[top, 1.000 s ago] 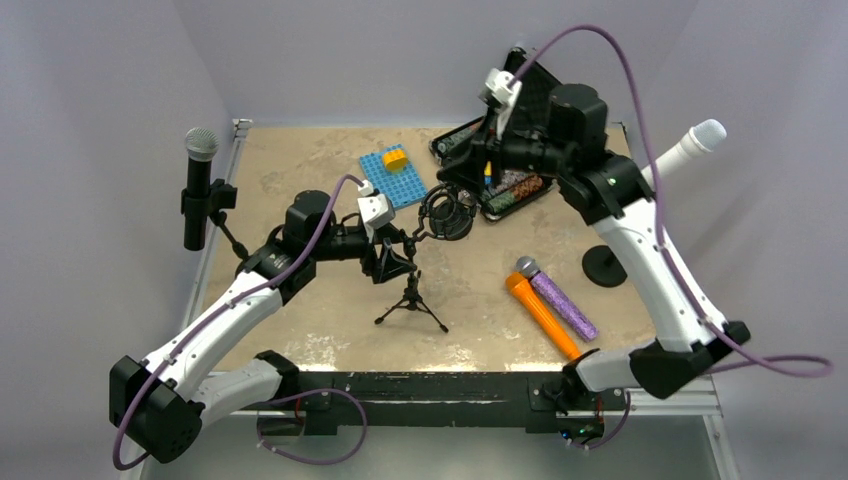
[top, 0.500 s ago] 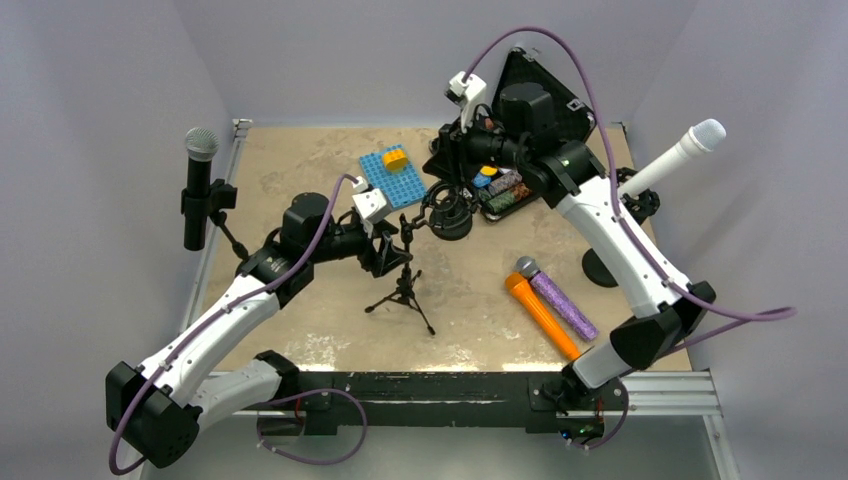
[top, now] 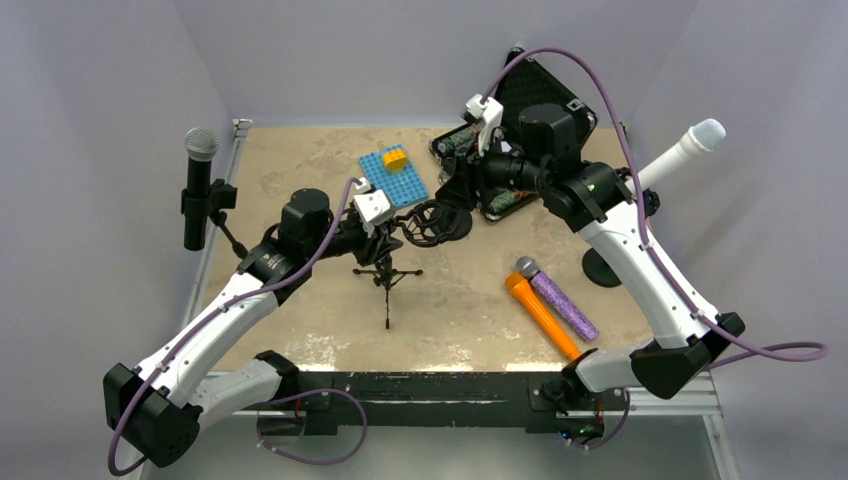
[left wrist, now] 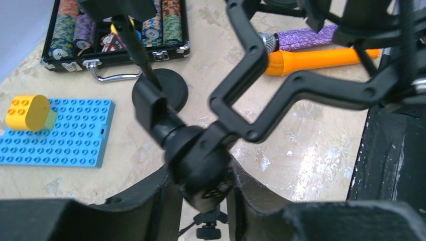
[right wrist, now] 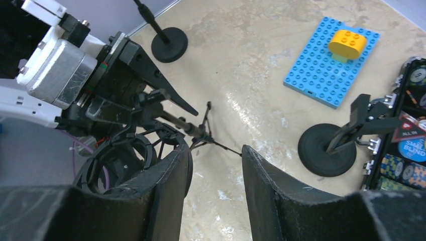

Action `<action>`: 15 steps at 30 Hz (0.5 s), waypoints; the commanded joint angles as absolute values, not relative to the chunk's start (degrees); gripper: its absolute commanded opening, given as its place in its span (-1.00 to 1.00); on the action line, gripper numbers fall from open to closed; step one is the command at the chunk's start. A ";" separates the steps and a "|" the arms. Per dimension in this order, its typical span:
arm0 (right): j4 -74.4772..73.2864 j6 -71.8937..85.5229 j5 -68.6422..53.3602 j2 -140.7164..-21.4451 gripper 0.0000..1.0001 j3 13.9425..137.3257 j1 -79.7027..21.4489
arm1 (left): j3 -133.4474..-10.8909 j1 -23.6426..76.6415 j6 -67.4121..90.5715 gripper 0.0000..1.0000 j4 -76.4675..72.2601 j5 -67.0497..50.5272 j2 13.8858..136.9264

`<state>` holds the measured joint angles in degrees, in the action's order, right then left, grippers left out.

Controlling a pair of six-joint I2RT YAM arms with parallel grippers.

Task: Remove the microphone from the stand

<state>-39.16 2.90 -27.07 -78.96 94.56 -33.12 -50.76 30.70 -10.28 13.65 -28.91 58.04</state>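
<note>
A small black tripod stand [top: 386, 285] carries a ring-shaped shock mount [top: 428, 222]. No microphone sits in the ring. My left gripper [top: 388, 240] is shut on the stand's ball joint [left wrist: 201, 160] and holds the stand tilted. My right gripper [top: 448, 205] is open just right of the shock mount. In the right wrist view its left finger [right wrist: 168, 191] stands against the ring [right wrist: 118, 160], and bare table shows between the jaws. A black microphone [top: 200, 175] sits in a stand at far left. A white microphone [top: 685, 150] sits in a stand at right.
An orange microphone [top: 540, 312] and a purple one [top: 560, 298] lie on the table at front right. A blue baseplate [top: 392, 178] with a yellow brick lies at the back. An open chip case [top: 500, 195] and a round-based clip stand [right wrist: 324, 150] are by the right gripper.
</note>
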 commanded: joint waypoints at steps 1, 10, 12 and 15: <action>-39.49 -0.31 -29.78 -77.22 -0.03 94.46 -33.57 | -51.94 30.32 -13.90 -0.31 13.13 -34.36 56.93; -41.67 -14.99 -30.11 -74.97 0.13 94.35 -31.29 | -54.50 30.30 -18.82 -0.85 14.13 -45.37 59.76; -44.63 -21.76 -37.08 -74.97 0.15 93.49 -30.19 | -55.17 30.32 -17.27 -0.92 12.88 -48.34 60.23; -48.13 -29.01 -46.16 -74.01 0.15 89.59 -28.51 | -55.76 30.32 -14.74 -0.95 11.41 -52.48 60.69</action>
<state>-42.15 -16.58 -33.34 -75.66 93.36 -30.41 -52.29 30.50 -16.51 15.16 -42.96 60.64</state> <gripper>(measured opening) 0.575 0.293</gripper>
